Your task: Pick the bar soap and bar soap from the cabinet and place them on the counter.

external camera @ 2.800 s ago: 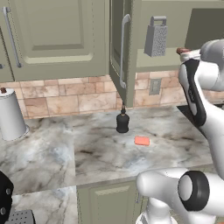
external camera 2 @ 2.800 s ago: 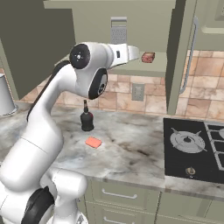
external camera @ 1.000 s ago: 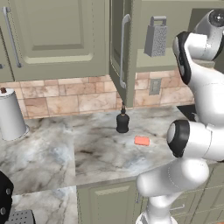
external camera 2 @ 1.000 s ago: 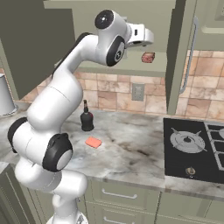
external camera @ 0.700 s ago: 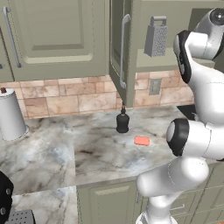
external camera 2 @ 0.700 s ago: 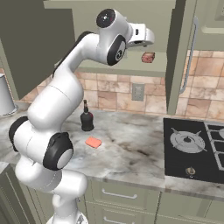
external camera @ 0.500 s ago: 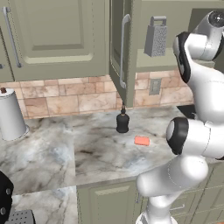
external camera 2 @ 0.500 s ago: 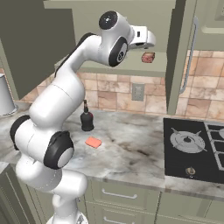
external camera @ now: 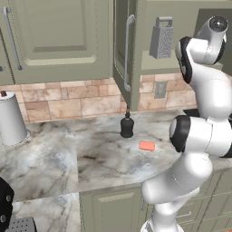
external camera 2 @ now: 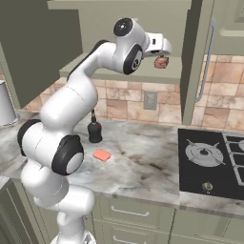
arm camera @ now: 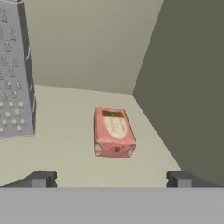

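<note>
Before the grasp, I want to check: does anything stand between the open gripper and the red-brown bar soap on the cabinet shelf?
Nothing visible does. The red-brown bar soap lies ahead of the open gripper on bare shelf; the steel box grater stands off to one side.

A rendered home kitchen, no doubt about it. The marble-patterned worktop [external camera: 90, 158] runs wide, grey-beige with brown veins, and everything hangs off it. Above it, grey-green wall cabinets [external camera: 59, 41] with raised-panel doors and long steel bar handles [external camera: 128, 52], two doors swung open. Behind the worktop, a tan and brown tiled backsplash [external camera: 68, 102] carries a wall outlet [external camera 2: 150, 100]. Set into the worktop at its right end, a black gas stove top [external camera 2: 212, 159] with burner grates. Below the worktop, matching drawers [external camera 2: 128, 212]. On the shelf above stands a metal box grater [external camera: 161, 38]; on the worktop's left end, a paper towel roll.
</note>
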Tool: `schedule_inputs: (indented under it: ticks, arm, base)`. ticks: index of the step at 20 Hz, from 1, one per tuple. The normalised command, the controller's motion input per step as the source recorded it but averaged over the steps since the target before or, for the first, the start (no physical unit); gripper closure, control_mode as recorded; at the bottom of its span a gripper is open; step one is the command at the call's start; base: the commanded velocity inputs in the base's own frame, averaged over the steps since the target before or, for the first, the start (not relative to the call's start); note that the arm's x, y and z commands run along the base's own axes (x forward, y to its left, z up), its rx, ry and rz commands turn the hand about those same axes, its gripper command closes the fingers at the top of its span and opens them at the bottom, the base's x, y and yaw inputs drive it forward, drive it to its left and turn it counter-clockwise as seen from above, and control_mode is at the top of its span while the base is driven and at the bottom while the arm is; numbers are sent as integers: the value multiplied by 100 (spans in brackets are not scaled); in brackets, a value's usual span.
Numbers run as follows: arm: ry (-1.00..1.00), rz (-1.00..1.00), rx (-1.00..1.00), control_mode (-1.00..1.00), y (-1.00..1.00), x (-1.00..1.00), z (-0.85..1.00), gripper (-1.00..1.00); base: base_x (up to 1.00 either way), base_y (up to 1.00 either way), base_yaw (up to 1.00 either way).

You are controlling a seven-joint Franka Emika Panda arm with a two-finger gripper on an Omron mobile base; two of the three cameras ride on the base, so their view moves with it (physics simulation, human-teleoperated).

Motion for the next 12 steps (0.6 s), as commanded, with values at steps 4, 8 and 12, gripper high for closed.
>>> schedule_inputs:
  ticks: [4,8,12]
  arm:
    - [4,-2,0,-100,-7,33,-14,-100]
    - [0,0,3,-100,-14,30,-7,-100]
    - [0,0,5,-100,-16,32,-4,-100]
  base:
    - [0,0,0]
    - [0,0,0]
    - [0,0,0]
